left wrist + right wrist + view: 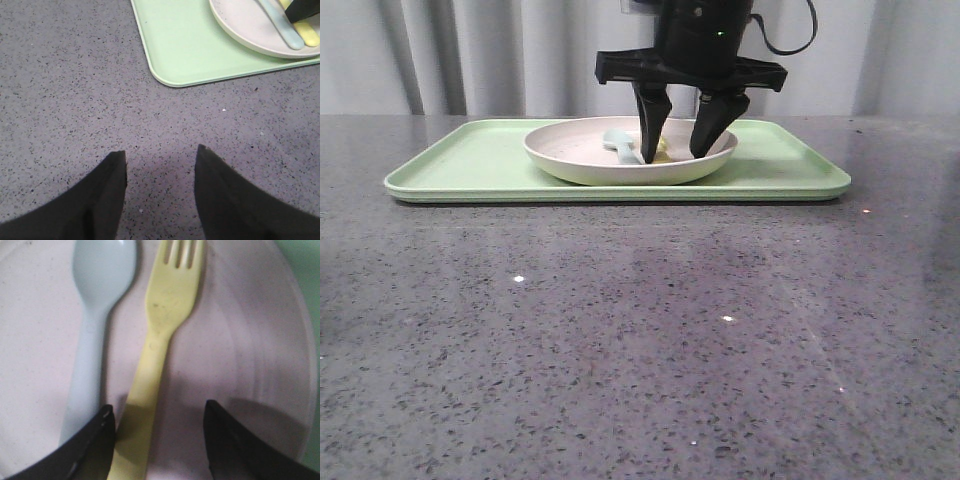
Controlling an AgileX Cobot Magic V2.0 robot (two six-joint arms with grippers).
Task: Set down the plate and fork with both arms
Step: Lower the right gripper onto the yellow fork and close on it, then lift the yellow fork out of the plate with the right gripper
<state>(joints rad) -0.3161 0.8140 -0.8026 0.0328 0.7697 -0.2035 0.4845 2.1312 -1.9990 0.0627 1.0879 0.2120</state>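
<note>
Front view: shallow off-white round plate [630, 150] on flat light green tray [617, 160], my right pincer [682, 150] spread open inside it, speckled grey stone table [640, 330], grey curtain [470, 55] at twelve o'clock; left wrist view: my left pincer [160, 155] open over bare table; right wrist view: small yellow plastic fork [160, 340] between my fingers [90, 445], ungrasped, pale blue-grey spoon [97, 305] beside it.

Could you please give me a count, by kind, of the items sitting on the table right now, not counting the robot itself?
Tray: 1
Plate: 1, on the tray
Fork: 1, yellow, in the plate
Spoon: 1, pale blue, in the plate beside the fork
Total: 4
</note>
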